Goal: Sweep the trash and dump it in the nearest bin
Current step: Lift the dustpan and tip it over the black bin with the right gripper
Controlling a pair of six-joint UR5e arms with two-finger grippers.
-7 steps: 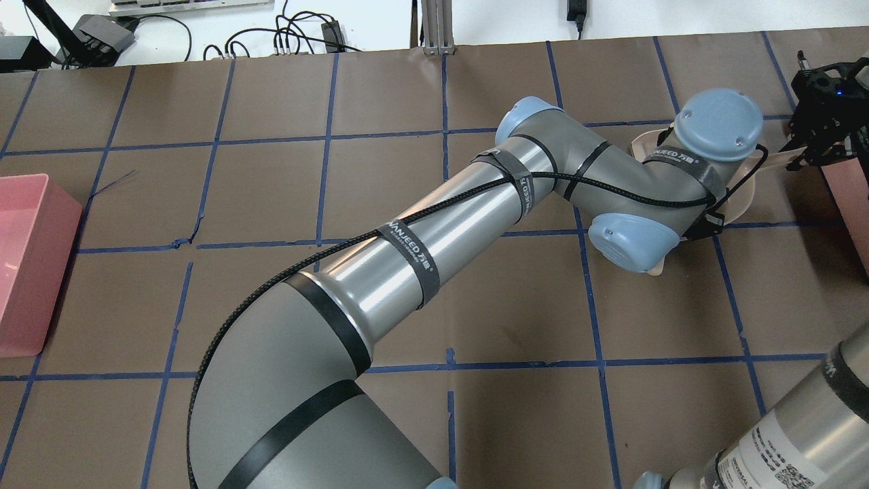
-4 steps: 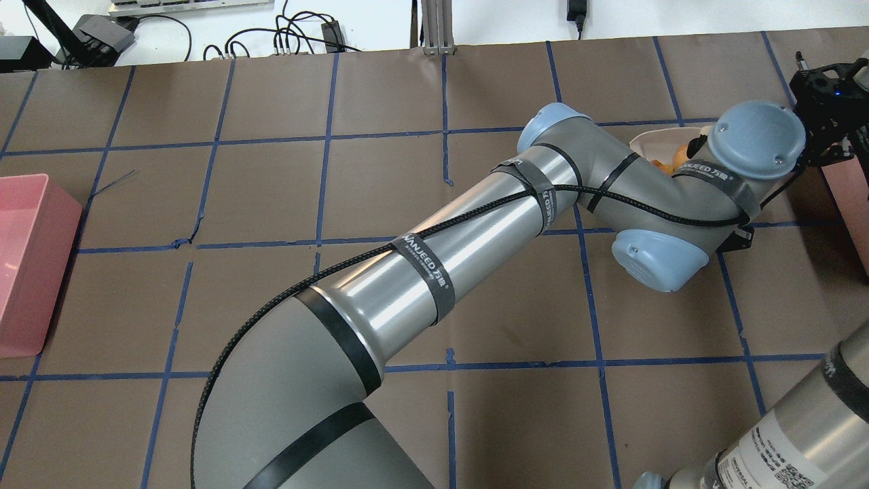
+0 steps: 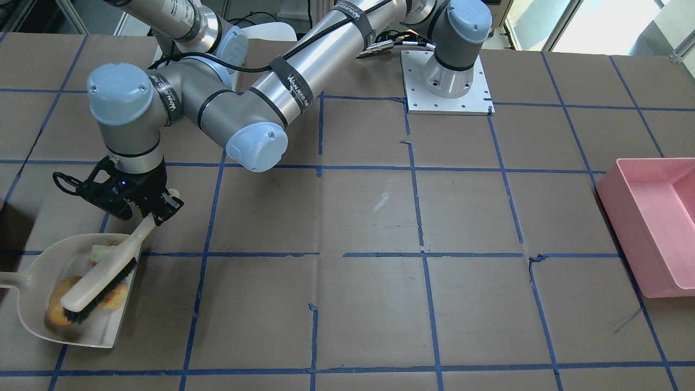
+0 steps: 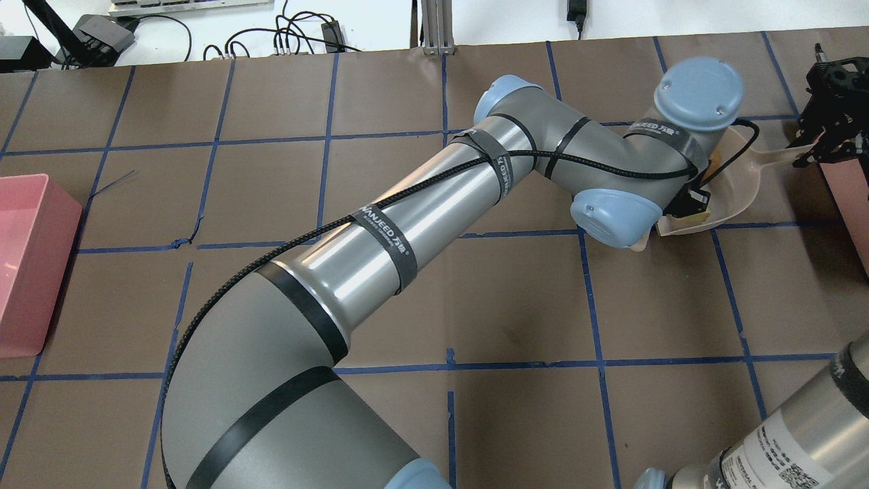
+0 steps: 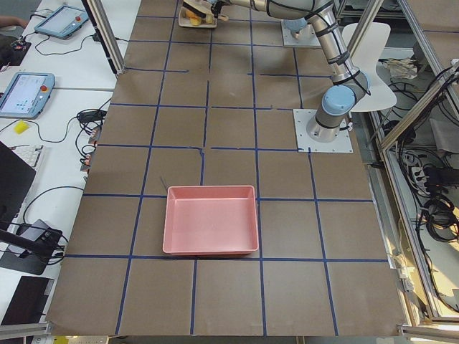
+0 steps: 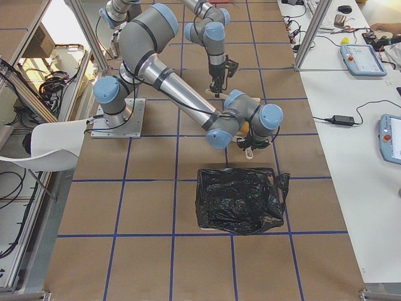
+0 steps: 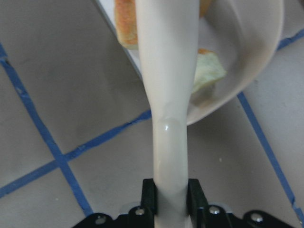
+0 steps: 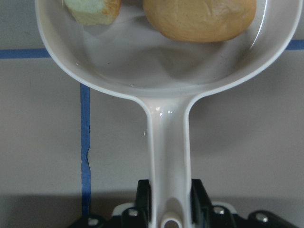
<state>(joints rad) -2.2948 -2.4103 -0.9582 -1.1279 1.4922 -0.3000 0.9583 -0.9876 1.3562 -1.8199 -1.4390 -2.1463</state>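
Note:
My left gripper point(image 3: 156, 209) reaches across the table and is shut on the handle of a cream brush point(image 3: 100, 279); the wrist view shows the fingers point(image 7: 148, 195) clamping it. The brush bristles rest inside a cream dustpan point(image 3: 35, 263). My right gripper point(image 4: 818, 151) is shut on the dustpan's handle point(image 8: 168, 156). In the pan lie the tan potato-like lump point(image 8: 199, 16) and a pale-green bread piece point(image 8: 92, 9). The front view shows the lump point(image 3: 56, 310), one bread piece point(image 3: 102, 252) and another scrap point(image 3: 115, 297) beside the bristles.
A pink bin point(image 3: 651, 217) stands at the table's far end on my left, also in the overhead view point(image 4: 27, 265). A bin lined with a black bag point(image 6: 241, 200) stands close to the dustpan on my right. Blue tape lines grid the brown table.
My left wrist swung right, then back left and farther from me, drawing the brush across the pan. More of the dustpan shows now. The right gripper hardly moved.

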